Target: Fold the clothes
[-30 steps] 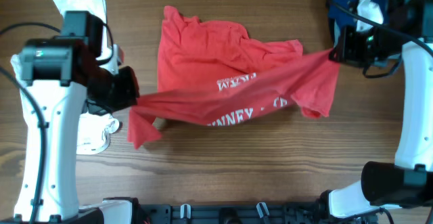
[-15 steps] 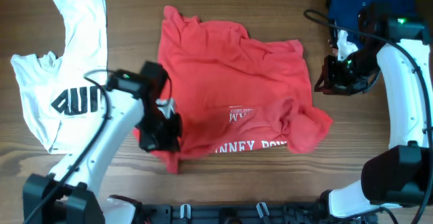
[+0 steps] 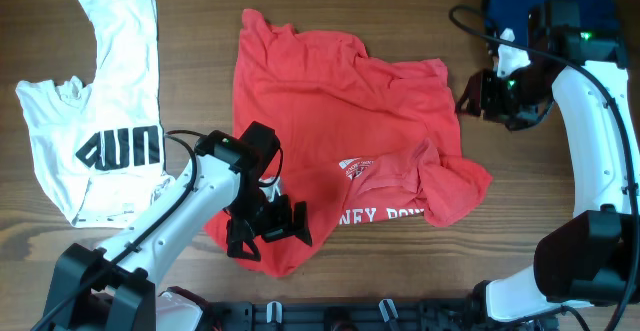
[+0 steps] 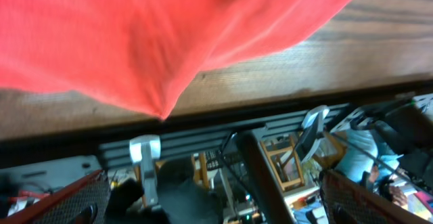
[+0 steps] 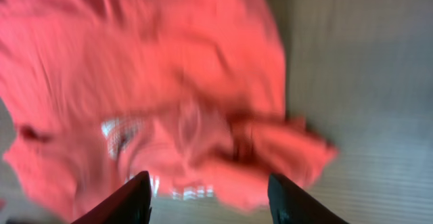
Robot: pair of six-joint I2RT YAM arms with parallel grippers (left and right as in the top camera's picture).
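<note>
White T-shirt with black print lies flat at the far left of the worktop, one sleeve up at the top edge. Left gripper is over the near-left corner of the red T-shirt, jaws spread wide with nothing between them. The red T-shirt sits mid-worktop, crumpled and half folded. White lettering shows near its front hem, partly covered by a bunched flap, and its right corner is rumpled. Right gripper hangs just off the shirt's upper right edge, fingers apart and empty. Dark blue garment is in the far right corner. The worktop is brown wood grain. The left wrist view shows a black rail past the front edge, then blurred clutter.
</note>
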